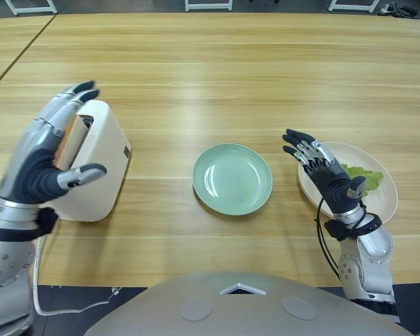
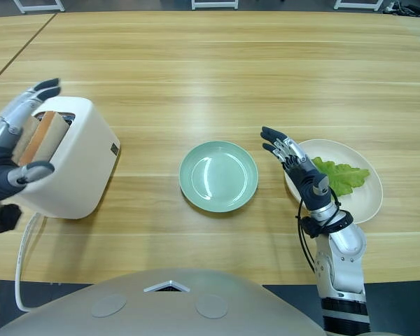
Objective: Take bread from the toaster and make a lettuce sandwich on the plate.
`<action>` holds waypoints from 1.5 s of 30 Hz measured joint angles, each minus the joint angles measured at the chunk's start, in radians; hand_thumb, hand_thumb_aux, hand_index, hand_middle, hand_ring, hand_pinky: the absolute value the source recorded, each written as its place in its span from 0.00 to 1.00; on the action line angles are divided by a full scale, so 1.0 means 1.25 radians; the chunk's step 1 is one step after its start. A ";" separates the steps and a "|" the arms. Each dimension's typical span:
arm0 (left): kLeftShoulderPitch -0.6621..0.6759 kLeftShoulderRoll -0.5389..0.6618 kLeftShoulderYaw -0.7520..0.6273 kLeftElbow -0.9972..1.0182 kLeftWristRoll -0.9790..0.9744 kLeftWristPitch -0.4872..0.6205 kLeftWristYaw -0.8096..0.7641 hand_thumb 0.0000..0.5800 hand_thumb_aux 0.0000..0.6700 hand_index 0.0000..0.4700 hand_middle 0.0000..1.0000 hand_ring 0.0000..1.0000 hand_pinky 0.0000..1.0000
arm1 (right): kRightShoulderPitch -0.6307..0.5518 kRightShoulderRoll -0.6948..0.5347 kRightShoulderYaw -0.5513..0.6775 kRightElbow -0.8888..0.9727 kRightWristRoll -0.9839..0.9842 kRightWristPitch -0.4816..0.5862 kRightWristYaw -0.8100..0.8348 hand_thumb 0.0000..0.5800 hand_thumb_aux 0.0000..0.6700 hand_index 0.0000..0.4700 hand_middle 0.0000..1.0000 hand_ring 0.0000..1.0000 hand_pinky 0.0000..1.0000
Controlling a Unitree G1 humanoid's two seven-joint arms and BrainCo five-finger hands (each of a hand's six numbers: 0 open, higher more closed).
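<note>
Step in hand, as I judge it: pulling bread out of the toaster (image 1: 91,168). The left robot hand (image 1: 45,154) hangs above the toaster's top, fingers apart and holding nothing; fingers (image 1: 70,98) and thumb are in the air, not touching the toaster. The bread (image 2: 40,136) stands on edge in the toaster's slot, top edge poking up. Its long axis runs near-to-far along the toaster's top, flat faces turned left and right.

To do it well: pinch the flat faces, not the ends, and lift straight up along the slot so the toaster doesn't tip or drag on the worktop (image 1: 217,77).

Right of the toaster, well apart, is the green plate (image 1: 232,178). Further right is a cream plate (image 2: 364,203) with lettuce (image 2: 341,175). The right robot hand (image 1: 322,168) hangs over that cream plate's rim, fingers spread, clamped on nothing.
</note>
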 measured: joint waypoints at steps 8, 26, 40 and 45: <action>0.022 0.044 0.151 0.209 0.056 -0.008 0.012 0.32 0.18 0.18 0.00 0.00 0.00 | 0.001 0.000 0.004 -0.005 -0.006 0.000 -0.007 0.00 0.00 0.00 0.00 0.00 0.00; 0.028 0.054 0.094 0.343 0.067 -0.036 0.011 0.81 0.57 0.57 0.00 0.00 0.00 | 0.001 -0.001 0.004 -0.005 -0.013 -0.002 -0.010 0.00 0.00 0.00 0.00 0.00 0.00; 0.021 0.064 0.054 0.353 0.065 -0.048 0.011 0.97 0.82 0.82 0.00 0.00 0.00 | 0.009 -0.001 0.003 -0.009 -0.013 -0.006 -0.017 0.00 0.00 0.00 0.00 0.00 0.00; 0.018 0.064 0.054 0.353 0.059 -0.052 0.012 1.00 1.00 1.00 0.00 0.00 0.00 | 0.009 -0.001 0.003 -0.009 -0.014 -0.007 -0.018 0.00 0.00 0.00 0.00 0.00 0.00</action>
